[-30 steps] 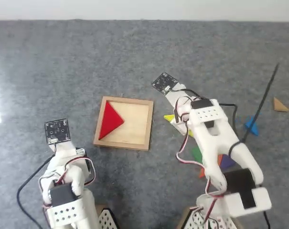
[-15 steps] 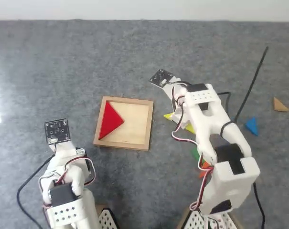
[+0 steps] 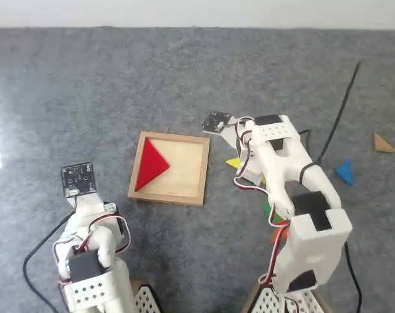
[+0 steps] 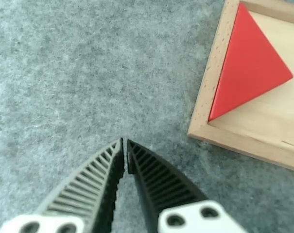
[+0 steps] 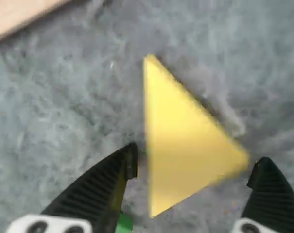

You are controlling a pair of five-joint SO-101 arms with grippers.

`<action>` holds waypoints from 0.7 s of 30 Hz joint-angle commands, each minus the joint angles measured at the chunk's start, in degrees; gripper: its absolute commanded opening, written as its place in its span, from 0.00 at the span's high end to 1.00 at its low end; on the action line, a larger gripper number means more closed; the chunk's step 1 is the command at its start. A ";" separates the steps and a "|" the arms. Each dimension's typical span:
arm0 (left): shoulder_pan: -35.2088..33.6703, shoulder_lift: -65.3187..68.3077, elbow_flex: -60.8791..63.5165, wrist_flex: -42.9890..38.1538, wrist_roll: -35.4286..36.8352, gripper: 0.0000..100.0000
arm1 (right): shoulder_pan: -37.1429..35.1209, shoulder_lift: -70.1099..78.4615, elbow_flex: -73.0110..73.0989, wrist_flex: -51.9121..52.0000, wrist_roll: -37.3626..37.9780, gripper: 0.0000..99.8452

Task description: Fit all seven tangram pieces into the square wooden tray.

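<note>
I'm setting up the grasp: my right tool [image 5: 196,160] is hanging released, straddling the flat yellow triangular piece [image 5: 185,145] on the grey tabletop [image 3: 86,78] beside the square wooden tray [image 3: 173,136]. Next, I'm judging, comes lowering and clenching. My left tool [image 4: 125,144] is sitting clenched, empty.

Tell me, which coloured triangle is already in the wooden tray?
The red triangle: it alone lies inside the tray; the yellow triangle, blue triangle and tan triangle lie outside on the grey table.
</note>
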 commanded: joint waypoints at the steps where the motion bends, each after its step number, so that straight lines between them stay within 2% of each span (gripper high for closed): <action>1: -0.18 -0.97 -0.40 0.44 -0.44 0.99 | -0.40 1.89 -5.80 4.26 1.14 0.64; 3: -0.18 -0.97 -0.40 0.44 -0.44 0.99 | -0.40 4.88 -9.58 6.99 1.05 0.69; 7: -0.18 -0.97 -0.40 0.44 -0.44 0.99 | -0.75 8.31 -14.33 7.96 1.05 0.84; 13: -0.18 -0.97 -0.40 0.44 -0.44 0.99 | -0.40 8.13 -14.77 5.93 1.67 0.86; 15: -0.18 -0.97 -0.40 0.44 -0.44 0.99 | -0.13 6.99 -14.59 6.81 3.43 0.82; 19: -0.18 -0.97 -0.40 0.44 -0.44 0.99 | 0.31 2.86 -14.68 11.21 5.10 0.63; 21: -0.18 -0.97 -0.40 0.44 -0.44 0.99 | 0.13 -0.04 -14.51 12.79 7.30 0.60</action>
